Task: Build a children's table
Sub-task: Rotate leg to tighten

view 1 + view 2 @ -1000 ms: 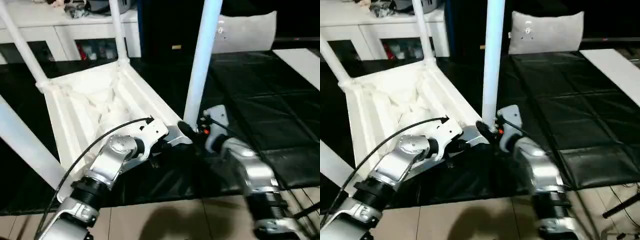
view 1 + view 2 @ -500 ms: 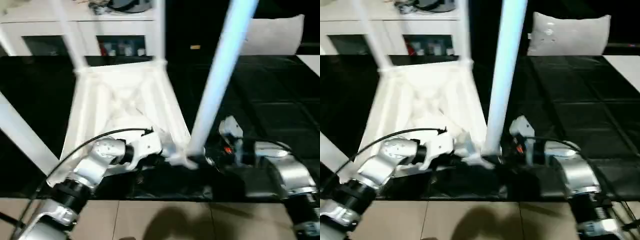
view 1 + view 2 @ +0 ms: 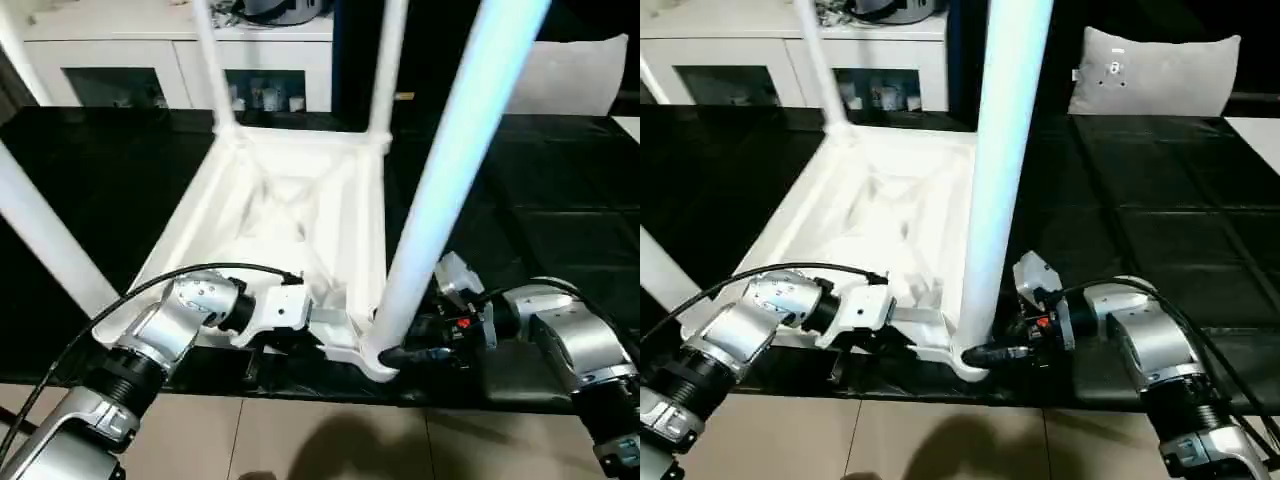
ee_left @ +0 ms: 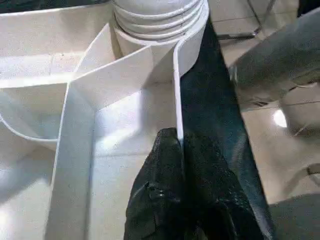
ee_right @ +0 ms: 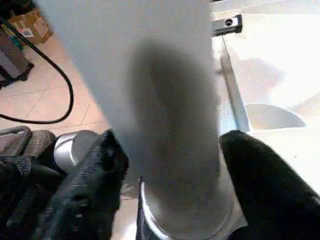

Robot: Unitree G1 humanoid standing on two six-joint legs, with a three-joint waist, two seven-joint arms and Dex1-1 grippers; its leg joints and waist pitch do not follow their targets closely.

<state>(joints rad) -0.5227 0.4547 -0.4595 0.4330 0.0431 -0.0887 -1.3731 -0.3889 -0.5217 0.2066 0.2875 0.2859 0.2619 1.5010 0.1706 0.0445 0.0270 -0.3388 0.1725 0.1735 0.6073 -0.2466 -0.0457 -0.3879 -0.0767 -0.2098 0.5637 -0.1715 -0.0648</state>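
- Left eye view: the children's table point(image 3: 290, 200) lies upside down in the middle of the frame on a black mat point(image 3: 560, 210), ribbed underside up, with its legs standing out of the corner sockets.
- The nearest leg point(image 3: 450, 170) rises from the socket at lower centre and leans toward the upper right of the frame; two more legs stand at the far corners, near the top centre, and another crosses the left edge.
- The left gripper point(image 4: 182, 150), at lower centre-left, has its black fingers point(image 4: 165, 165) pressed together on the thin rim wall of the tabletop, just beside the near socket.
- The right gripper point(image 3: 400, 355), at lower right, reaches in level to the base of the nearest leg; in the right wrist view its fingers point(image 5: 100, 165) stand apart on either side of the leg point(image 5: 165, 100), close against it. Whether they squeeze it I cannot tell.
- A white cabinet point(image 3: 130, 60) with glass doors stands along the top left, and a grey cushion point(image 3: 1155, 70) sits at upper right.
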